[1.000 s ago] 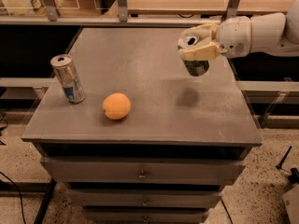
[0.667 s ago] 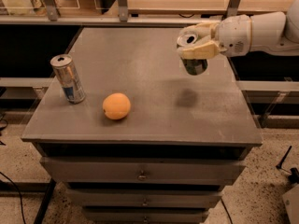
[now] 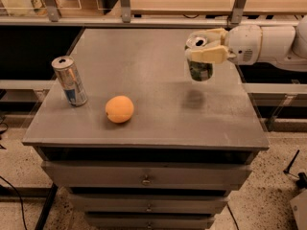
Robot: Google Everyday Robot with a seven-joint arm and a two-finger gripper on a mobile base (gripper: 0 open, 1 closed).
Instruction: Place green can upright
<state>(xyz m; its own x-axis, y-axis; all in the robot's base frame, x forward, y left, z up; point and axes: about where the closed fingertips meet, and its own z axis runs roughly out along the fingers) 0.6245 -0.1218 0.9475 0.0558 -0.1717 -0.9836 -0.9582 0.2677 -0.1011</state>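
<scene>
The green can (image 3: 200, 69) hangs upright in the air above the right part of the grey cabinet top (image 3: 158, 114), its silver top end showing. My gripper (image 3: 205, 46) comes in from the right on a white arm and is shut on the can near its top, one cream finger (image 3: 209, 54) across the front. The can's shadow lies on the top just below it.
A tall slim silver-and-blue can (image 3: 70, 81) stands upright near the left edge. An orange (image 3: 119, 109) lies in front of the middle. The cabinet has drawers below. A rail with posts (image 3: 124, 4) runs behind the back edge.
The gripper with the green can has barely moved; the can stays upright in the air. The other can and the orange have not moved.
</scene>
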